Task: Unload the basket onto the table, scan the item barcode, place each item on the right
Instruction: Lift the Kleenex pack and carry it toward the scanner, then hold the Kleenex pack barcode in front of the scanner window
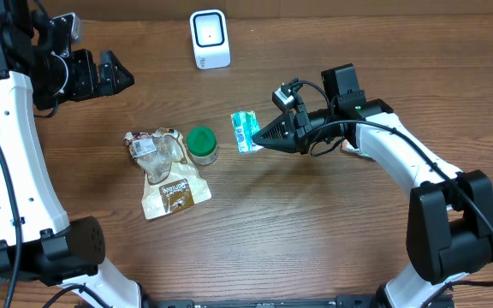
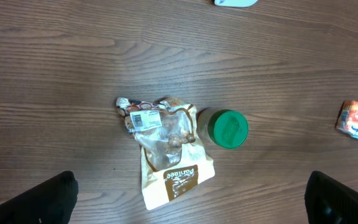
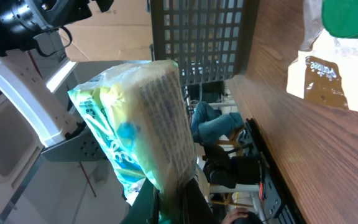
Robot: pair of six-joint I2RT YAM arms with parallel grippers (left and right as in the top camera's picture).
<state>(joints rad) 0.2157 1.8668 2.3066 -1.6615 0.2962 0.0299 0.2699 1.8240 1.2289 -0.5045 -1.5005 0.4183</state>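
Note:
My right gripper (image 1: 262, 135) is shut on a teal and white packet (image 1: 244, 131) and holds it above the table's middle, sideways, with its printed face outward. In the right wrist view the packet (image 3: 138, 118) rises from between the closed jaws of the gripper (image 3: 174, 200). A white barcode scanner (image 1: 210, 38) stands at the back of the table, apart from the packet. My left gripper (image 1: 116, 75) hangs open at the far left, high over the table. Its dark fingers (image 2: 39, 200) frame the bottom corners of the left wrist view, with nothing between them.
A green-lidded jar (image 1: 201, 144) stands just left of the held packet. Beside it lies a brown and white pouch (image 1: 174, 190) with a clear window and a barcode label. From the left wrist view the jar (image 2: 229, 129) and the pouch (image 2: 176, 177) lie below.

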